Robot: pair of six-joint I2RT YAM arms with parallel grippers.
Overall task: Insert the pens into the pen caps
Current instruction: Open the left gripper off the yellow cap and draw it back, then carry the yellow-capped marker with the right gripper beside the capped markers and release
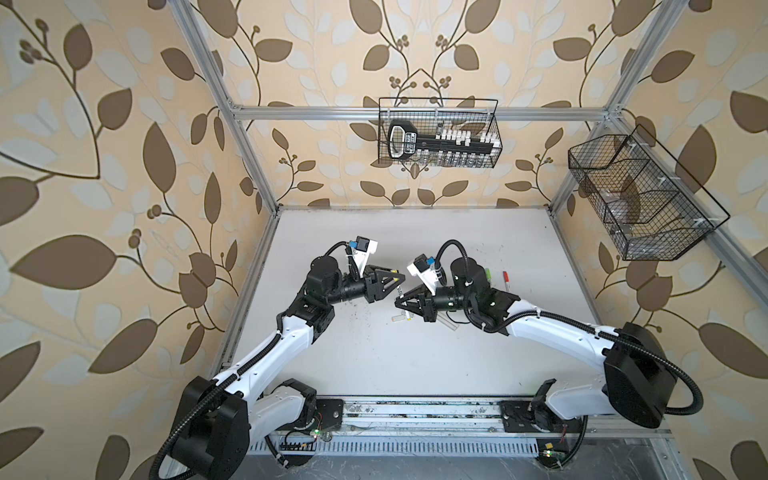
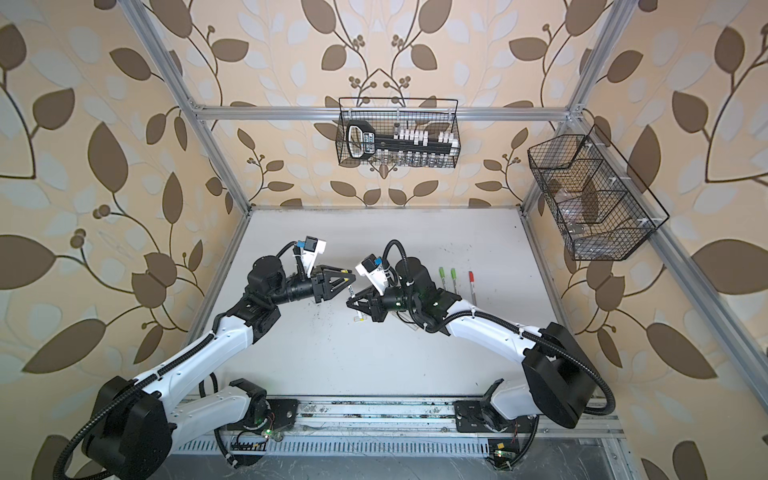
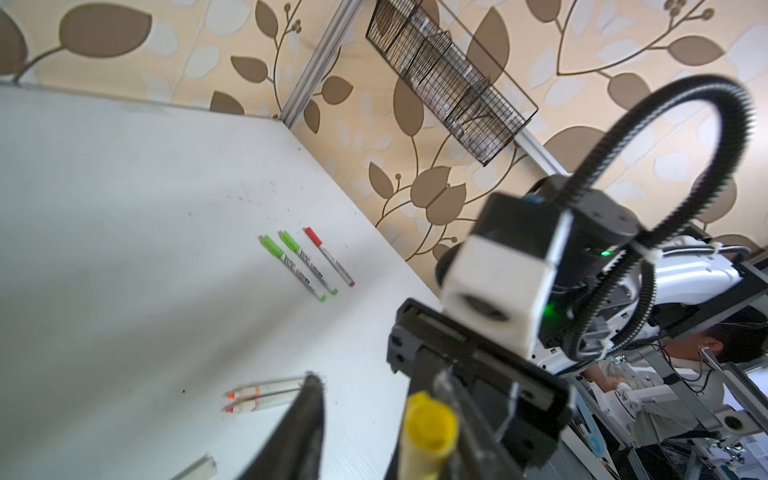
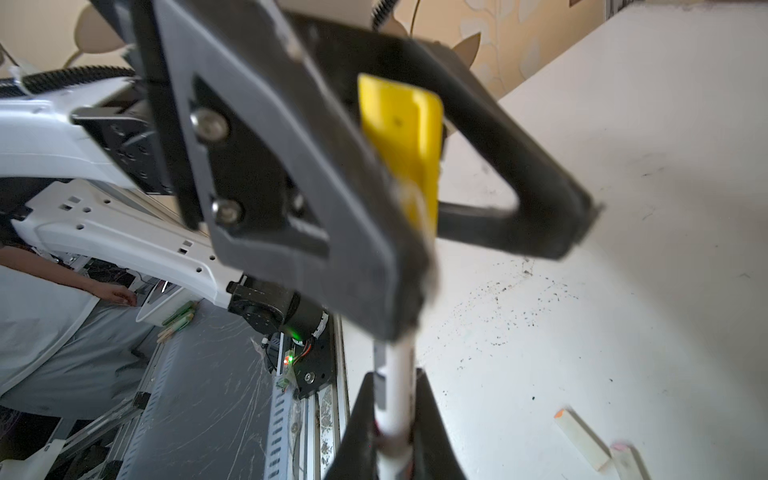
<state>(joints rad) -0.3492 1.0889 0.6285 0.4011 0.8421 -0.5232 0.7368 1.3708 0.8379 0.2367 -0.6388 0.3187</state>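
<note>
Tabletop (image 1: 395, 365) open along near edge; left gripper (image 1: 400, 286), right gripper (image 1: 397, 305) with pen (image 4: 395, 374) mid-surface.

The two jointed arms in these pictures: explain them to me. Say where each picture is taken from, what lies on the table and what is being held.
These are two robot arms, each ending in a two-fingered gripper. Two pictures look down from overhead on the whole white table; the other two come from a camera on each arm's wrist. On the table lie two green-capped pens, a red-capped pen and two thicker clear pens with orange tips. The right gripper is shut on a white pen with a yellow cap on its end. The left gripper is open, its jaws apart on either side of that cap.
</note>
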